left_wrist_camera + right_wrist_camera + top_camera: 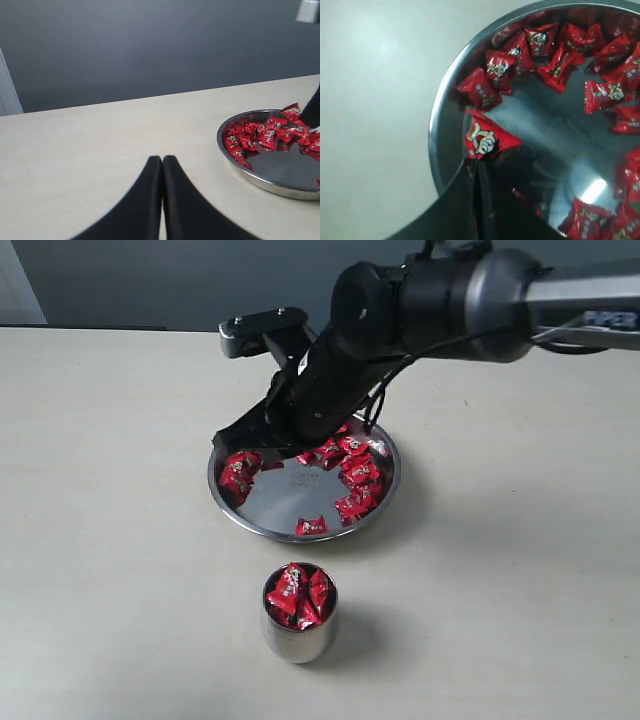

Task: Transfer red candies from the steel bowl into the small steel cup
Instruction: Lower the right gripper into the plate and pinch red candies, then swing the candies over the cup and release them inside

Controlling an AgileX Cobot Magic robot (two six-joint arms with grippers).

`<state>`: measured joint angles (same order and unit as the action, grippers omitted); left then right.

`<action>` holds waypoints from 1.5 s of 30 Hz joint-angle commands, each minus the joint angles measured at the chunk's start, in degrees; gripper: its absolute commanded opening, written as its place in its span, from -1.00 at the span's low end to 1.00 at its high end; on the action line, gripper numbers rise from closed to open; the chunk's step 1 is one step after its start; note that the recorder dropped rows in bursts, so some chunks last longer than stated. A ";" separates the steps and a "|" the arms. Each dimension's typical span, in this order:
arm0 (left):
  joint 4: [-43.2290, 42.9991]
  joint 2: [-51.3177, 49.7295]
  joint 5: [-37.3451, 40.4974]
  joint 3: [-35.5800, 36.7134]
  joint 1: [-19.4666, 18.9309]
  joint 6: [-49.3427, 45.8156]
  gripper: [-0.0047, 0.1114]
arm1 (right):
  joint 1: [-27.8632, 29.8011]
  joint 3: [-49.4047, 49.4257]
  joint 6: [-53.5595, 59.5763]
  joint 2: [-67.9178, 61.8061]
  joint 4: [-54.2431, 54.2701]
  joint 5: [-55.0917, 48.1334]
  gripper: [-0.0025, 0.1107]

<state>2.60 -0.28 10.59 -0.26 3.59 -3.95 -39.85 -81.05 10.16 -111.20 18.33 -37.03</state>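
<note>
The wide, shallow steel bowl (290, 495) is set at the middle of the pale cream table (110, 540). The small rounded steel cup (297, 640) is stood just to the near side of it, apart from its rim, so that the carry between them is short. The small shiny red wrapped candies (355, 475) are ringed along the bowl's left, far and right edges, with its centre bare. A heap of them is already seen above the cup's rim.

The black right gripper (235, 442) is reached across from the right and tilted down over the bowl's left side. In the right wrist view its jaws are seen pressed together, and one red candy (487, 140) appears to be pinched at their tips, already lifted above the bowl. The black left gripper (162, 165) is held low over the table left of the bowl, closed on nothing, clear of the work.
</note>
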 commanded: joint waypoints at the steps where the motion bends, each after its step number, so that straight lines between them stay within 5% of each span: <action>1: 0.07 0.28 -0.29 0.26 -0.03 0.05 -0.89 | -0.32 11.22 0.24 11.41 -0.37 -1.25 -0.97; 9: 0.07 0.28 -0.29 0.26 -0.03 0.05 -0.89 | -0.32 26.39 4.68 19.59 6.79 0.12 -0.97; 15: 0.07 0.28 -0.29 0.26 -0.03 0.05 -0.89 | -0.32 27.09 14.06 19.59 16.82 -1.50 -0.97; 45: 0.07 0.28 -0.19 0.26 -0.03 0.05 -0.89 | -3.06 27.09 19.57 19.59 20.81 -4.99 -0.97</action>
<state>2.60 -0.28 10.59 -0.26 3.59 -3.95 -42.92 -54.20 29.15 -92.10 39.23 -43.15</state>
